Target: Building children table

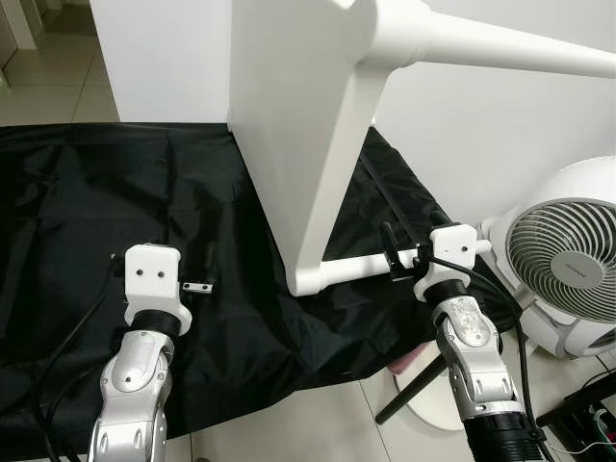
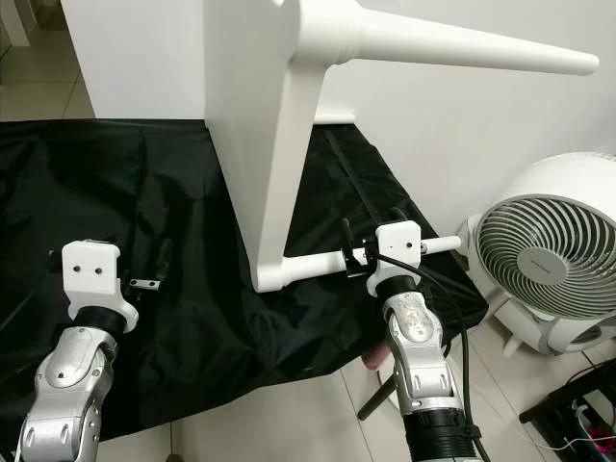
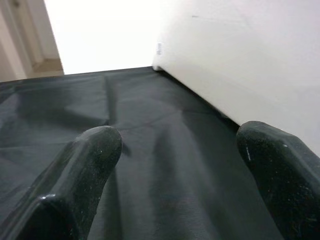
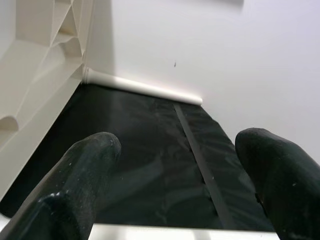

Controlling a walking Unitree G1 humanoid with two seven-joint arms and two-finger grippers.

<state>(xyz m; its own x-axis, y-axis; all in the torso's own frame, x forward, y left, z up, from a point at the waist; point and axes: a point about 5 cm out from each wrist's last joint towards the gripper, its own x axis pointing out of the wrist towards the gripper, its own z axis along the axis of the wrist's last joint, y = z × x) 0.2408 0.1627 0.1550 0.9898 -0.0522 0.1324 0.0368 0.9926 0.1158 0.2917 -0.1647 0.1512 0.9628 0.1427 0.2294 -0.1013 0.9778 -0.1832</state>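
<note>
White children's table (image 1: 298, 125) stands on its edge on a black sheet (image 1: 87, 202) spread over a work table, tabletop vertical, occupying the centre to 12 o'clock of the head views. One upper leg (image 2: 452, 46) projects from the top corner toward 2 o'clock, clear of the sheet. One lower leg (image 1: 351, 269) lies horizontal from the bottom corner, pointing toward 3 o'clock, low over the sheet. A further white leg (image 4: 142, 87) lies along the wall at the far edge of the sheet.

Right pincer (image 1: 393, 258) at 4 o'clock of the tabletop: its black fingers sit around the lower leg; contact cannot be confirmed. In the right wrist view the fingers (image 4: 85, 170) are spread wide, with the leg as a pale band between them.

Left pincer (image 3: 185, 165) at 8 o'clock of the tabletop, over the black sheet, well apart from the table; fingers spread, holding nothing.

Small metal bracket (image 1: 198, 286) sits on the left wrist, at its 3 o'clock.

White fan (image 1: 568, 255) stands on the tiled floor (image 1: 318, 423) at 3 o'clock, off the sheet, near the right arm. White wall (image 1: 491, 135) behind the table.
</note>
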